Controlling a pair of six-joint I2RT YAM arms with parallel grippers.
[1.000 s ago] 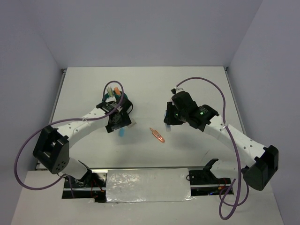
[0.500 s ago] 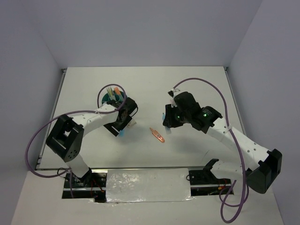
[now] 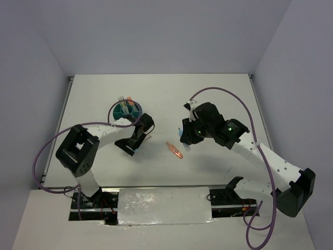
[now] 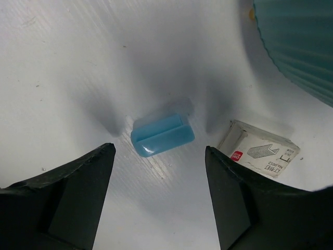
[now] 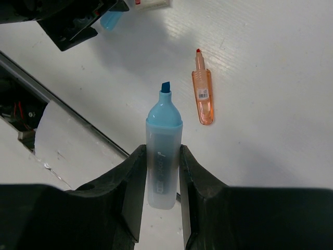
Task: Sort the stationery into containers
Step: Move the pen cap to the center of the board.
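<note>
Clamping blue highlighter (image 5: 163,156) between right fingers (image 5: 125,200), left fingers (image 4: 67,192) spread astride small blue piece (image 4: 162,135), hidden overhead.

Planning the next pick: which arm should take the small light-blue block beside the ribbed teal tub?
Left: the left gripper, open, frames the light-blue block; the right gripper grips a blue plastic highlighter.

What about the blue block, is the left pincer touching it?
Apart. Left wrist view shows bare table between the blue block and the left pincer, both sides.
</note>
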